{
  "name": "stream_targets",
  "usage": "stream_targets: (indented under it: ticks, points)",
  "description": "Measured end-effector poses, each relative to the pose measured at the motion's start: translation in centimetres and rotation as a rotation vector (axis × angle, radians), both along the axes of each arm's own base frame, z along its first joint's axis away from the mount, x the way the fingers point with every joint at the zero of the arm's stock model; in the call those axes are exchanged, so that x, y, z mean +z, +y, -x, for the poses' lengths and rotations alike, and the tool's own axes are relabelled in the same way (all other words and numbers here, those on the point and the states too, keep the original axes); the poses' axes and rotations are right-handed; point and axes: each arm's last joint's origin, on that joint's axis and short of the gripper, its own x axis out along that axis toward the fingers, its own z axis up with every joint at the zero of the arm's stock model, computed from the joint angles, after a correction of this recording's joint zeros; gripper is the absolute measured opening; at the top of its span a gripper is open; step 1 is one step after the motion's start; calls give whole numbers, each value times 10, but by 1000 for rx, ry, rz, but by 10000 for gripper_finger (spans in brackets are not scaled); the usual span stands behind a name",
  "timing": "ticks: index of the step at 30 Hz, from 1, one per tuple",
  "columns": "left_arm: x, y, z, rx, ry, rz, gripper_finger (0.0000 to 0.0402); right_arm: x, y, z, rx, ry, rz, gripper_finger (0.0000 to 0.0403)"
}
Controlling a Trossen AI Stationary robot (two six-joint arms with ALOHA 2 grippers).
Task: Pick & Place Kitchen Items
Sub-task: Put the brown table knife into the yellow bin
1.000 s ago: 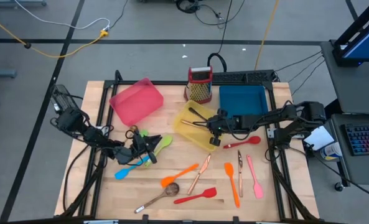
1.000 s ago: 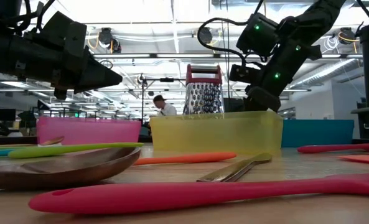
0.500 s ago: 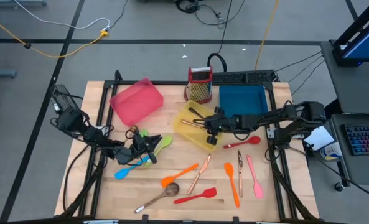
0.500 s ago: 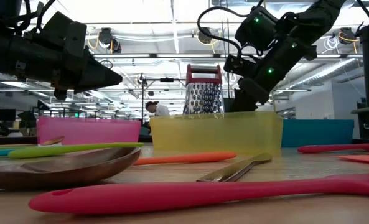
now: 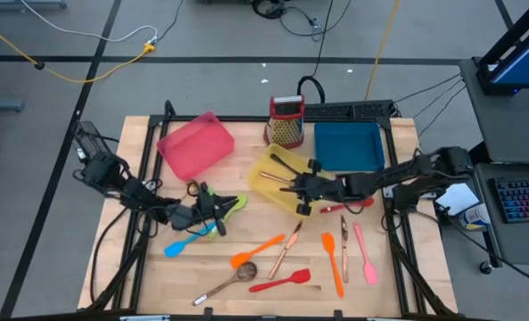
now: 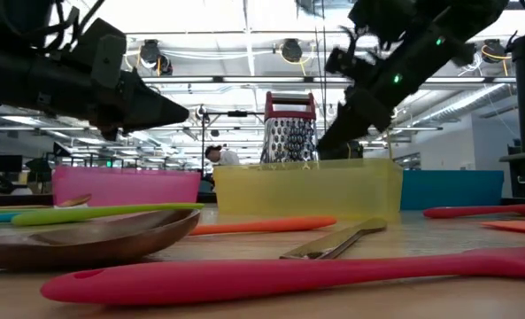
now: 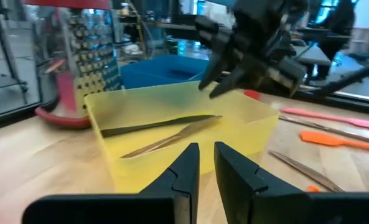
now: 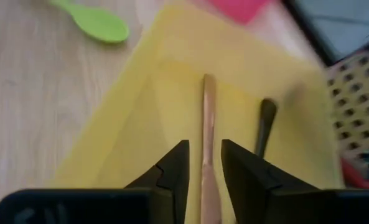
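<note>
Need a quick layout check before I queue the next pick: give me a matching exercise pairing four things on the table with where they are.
Things:
1. black knife
2. box grater
3. right hand
4. green spoon

Places:
A. on bare wood beside the left hand
B. over the yellow tray
C. between the pink and blue trays
D. lying in the yellow tray

Pairs: 1-D, 2-C, 3-B, 4-A

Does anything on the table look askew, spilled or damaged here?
Nothing looks damaged or spilled. The pink tray and yellow tray sit skewed to the table edges, unlike the squared blue tray. Utensils lie scattered at the front.
</note>
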Motion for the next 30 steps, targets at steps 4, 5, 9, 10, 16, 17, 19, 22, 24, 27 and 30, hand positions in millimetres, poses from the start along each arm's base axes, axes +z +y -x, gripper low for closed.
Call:
stream_targets:
  ticks: [4,5,9,10,16,17,19,22,24,27,30]
  points:
    - [2,7,-5,-61,-4,-13,51,17,15,5,37,-83,-35,106]
    - [2,9,-6,-81,-5,-23,51,19,19,7,45,-95,-46,111]
    - [7,16,-10,-157,-30,-76,52,27,34,12,70,-140,-95,138]
    - [8,17,-10,-168,-36,-91,52,28,37,13,73,-149,-110,145]
    - [11,28,-14,-189,-57,-118,52,28,54,17,84,-162,-175,169]
    - [11,30,-14,-193,-59,-114,52,28,56,18,79,-162,-170,170]
    - [11,34,-16,-213,-62,-104,52,28,60,19,83,-163,-162,171]
    - [12,37,-19,-251,-68,-103,53,28,65,20,79,-172,-174,171]
    - [15,39,-23,-267,-80,-114,61,28,68,21,78,-175,-193,171]
    - [21,42,-32,-308,-93,-143,85,25,72,24,70,-155,-216,171]
    - [26,45,-44,-331,-80,-157,116,24,74,29,41,-132,-262,171]
